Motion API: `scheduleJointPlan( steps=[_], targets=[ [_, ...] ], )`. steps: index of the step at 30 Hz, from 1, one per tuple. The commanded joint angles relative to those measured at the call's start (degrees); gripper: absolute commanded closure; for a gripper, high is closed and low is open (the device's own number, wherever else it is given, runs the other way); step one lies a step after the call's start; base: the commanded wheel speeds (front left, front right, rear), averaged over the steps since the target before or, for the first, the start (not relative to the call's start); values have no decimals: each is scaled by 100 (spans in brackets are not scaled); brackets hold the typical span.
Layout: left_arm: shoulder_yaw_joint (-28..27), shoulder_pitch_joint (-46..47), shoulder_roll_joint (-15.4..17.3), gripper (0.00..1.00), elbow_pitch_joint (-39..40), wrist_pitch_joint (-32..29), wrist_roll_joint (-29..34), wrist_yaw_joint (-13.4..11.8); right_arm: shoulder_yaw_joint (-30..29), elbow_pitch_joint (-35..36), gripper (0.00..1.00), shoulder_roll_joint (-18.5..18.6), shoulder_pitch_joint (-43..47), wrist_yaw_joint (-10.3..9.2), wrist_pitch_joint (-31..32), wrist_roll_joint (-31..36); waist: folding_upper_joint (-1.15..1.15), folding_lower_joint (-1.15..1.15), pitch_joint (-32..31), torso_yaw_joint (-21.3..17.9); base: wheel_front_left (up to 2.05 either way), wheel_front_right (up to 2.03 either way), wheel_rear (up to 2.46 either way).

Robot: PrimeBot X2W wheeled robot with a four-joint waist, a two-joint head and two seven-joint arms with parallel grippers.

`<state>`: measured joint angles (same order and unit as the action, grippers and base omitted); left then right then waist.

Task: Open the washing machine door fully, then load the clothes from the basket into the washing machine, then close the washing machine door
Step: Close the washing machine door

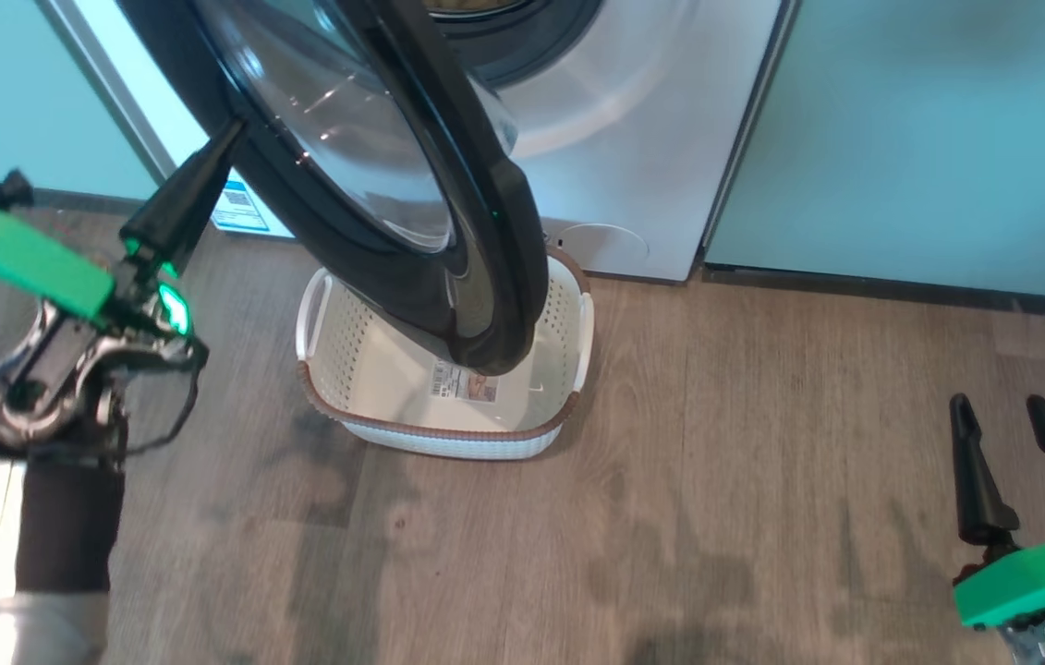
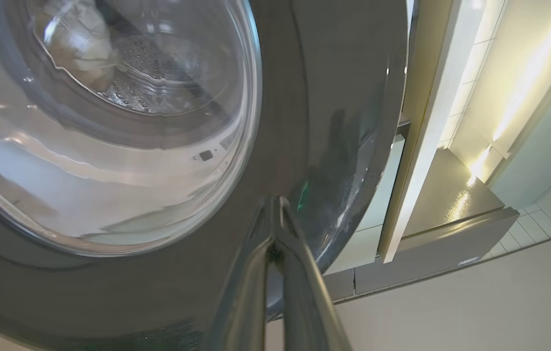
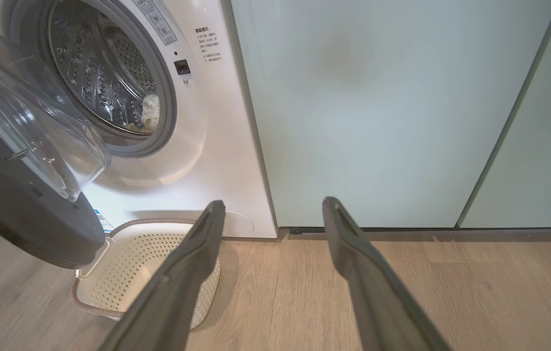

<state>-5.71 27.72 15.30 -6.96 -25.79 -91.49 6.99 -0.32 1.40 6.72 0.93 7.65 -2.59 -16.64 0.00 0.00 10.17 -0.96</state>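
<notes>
We judge the left gripper (image 1: 234,129), fingers pressed together against the large round glossy black-rimmed door (image 1: 496,277), may skid off; right gripper (image 1: 998,406) spread.

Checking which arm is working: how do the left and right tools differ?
The left tool is shut; the right tool is open. The left tool's tip meets the black rim of the washing machine door; the right tool hangs above the floor, touching nothing. Both hold nothing and have long dark fingers.
</notes>
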Motion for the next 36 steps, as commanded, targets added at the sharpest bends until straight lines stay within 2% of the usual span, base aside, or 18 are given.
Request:
scheduleJointPlan(
  steps=[1, 2, 3, 4, 5, 6, 7, 12, 16, 21, 25, 26, 30, 36],
  targets=[
    [-318, -36, 143, 100, 360, 118, 24, 48, 55, 231, 0, 44, -75, -16, -37, 28, 0, 0, -22, 53, 0, 0, 0],
    [-351, -144, 134, 100, 472, 199, 100, 49, 46, 237, 0, 42, -74, -16, -35, 34, 0, 0, -29, 73, 0, 0, 0],
    [-371, -259, 113, 86, 592, 279, 173, 49, 37, 242, 0, 40, -73, -16, -38, 40, 0, 0, -37, 92, 0, 0, 0],
    [-391, -371, 69, 55, 713, 357, 217, 49, 19, 249, 0, 35, -69, -16, -48, 44, 0, 0, -49, 115, 0, 0, 0],
    [-406, -485, 38, 35, 831, 436, 279, 49, 0, 254, 0, 28, -61, -16, -53, 48, 0, 0, -60, 137, 0, 0, 0],
    [-417, -607, 7, 7, 910, 529, 363, 49, -18, 258, 0, 21, -49, -16, -55, 53, 0, 0, -76, 161, 0, 0, 0],
    [-410, -710, -26, 0, 983, 604, 432, 49, -36, 263, 0, 15, -35, -16, -54, 59, 0, 0, -88, 187, 0, 0, 0],
    [-317, -1172, -92, 0, 1461, 1173, 1029, 49, -57, 288, 0, 5, 4, -16, -35, 82, 0, 0, -155, 272, 0, 0, 0],
    [-95, -1468, 51, 0, 1660, 1611, 1809, 49, -66, 304, 0, 1, 27, -16, -27, 93, 0, 0, -205, 303, 0, 0, 0],
    [216, -1858, 272, 0, 1652, 2275, 3257, 20, -65, 313, 0, -4, 75, -16, -17, 106, 0, 0, -288, 303, 0, 0, 0],
    [558, -2121, 331, 0, 1603, 2736, 4532, -287, -64, 337, 0, -19, 161, -16, -7, 115, 0, 0, -350, 289, 0, 0, 0],
    [558, -2121, 331, 0, 1603, 2736, 4532, -287, -64, 337, 0, -19, 161, -16, -7, 115, 0, 0, -350, 289, 0, 0, 0],
    [894, -2338, 341, 0, 1600, 2990, 5438, -624, -47, 376, 0, -34, 259, -16, 19, 123, 0, 0, -383, 240, 0, 0, 0],
    [1157, -2615, 374, 0, 1571, 3237, 6256, -1011, -4, 445, 0, -60, 328, -16, 62, 120, 0, 0, -391, 98, 0, 0, 0]
  ],
)
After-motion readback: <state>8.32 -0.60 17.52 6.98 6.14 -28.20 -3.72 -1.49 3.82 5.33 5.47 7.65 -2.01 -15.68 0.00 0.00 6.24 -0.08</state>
